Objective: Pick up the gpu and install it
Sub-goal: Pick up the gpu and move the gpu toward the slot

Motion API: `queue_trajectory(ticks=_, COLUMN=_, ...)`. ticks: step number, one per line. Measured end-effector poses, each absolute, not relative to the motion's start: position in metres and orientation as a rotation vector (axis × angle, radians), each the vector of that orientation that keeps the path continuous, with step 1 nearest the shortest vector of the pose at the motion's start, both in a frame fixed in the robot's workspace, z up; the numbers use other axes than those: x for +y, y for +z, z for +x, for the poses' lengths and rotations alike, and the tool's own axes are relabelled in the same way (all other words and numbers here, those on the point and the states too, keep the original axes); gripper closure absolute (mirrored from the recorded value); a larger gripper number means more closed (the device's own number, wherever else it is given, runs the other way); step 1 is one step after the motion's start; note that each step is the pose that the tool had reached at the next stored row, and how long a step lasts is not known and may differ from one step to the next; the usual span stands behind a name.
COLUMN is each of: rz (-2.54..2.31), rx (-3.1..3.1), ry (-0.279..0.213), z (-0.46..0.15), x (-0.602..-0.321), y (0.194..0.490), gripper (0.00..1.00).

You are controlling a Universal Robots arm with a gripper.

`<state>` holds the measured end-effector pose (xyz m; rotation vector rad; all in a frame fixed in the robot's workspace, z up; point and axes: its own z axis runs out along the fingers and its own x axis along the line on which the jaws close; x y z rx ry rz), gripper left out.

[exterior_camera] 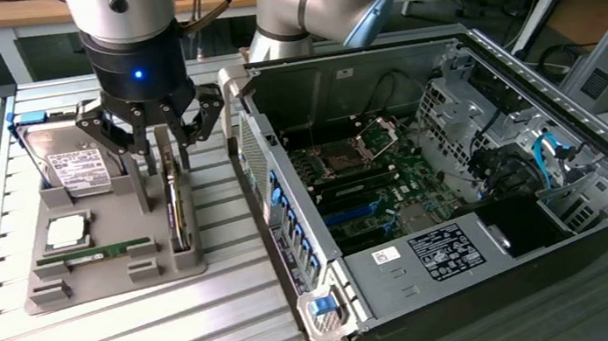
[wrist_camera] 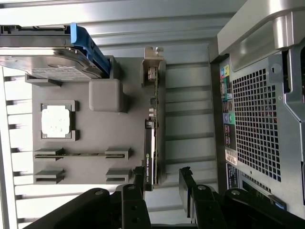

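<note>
Gripper (exterior_camera: 161,179) hangs with jaws spread wide astride the gpu (exterior_camera: 176,207), gripping nothing; the card stands on edge in the grey holder (exterior_camera: 107,280) beside the open computer case (exterior_camera: 317,89).

You have bright, even light from overhead in the exterior view: the table (exterior_camera: 125,335) slats shine pale without hard glare, and the gripper (exterior_camera: 164,187) throws only a soft shadow on the grey tray (exterior_camera: 107,280). Inside the case (exterior_camera: 397,158) it is dimmer, with the deepest shade low toward the exterior view's right. A small blue light (exterior_camera: 137,74) glows above the gripper. In the wrist view the slats wash out almost white along one edge, the chip (wrist_camera: 55,120) glares white, and the gripper reads as a near-black mass.
</note>
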<state>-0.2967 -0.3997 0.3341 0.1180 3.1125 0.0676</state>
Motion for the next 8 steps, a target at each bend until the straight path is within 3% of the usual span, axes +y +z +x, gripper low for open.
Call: queue_trajectory(ticks=8, rz=0.118, rx=3.112, ry=0.068, z=-0.2967, x=-0.3997, y=0.3308, gripper=0.58)
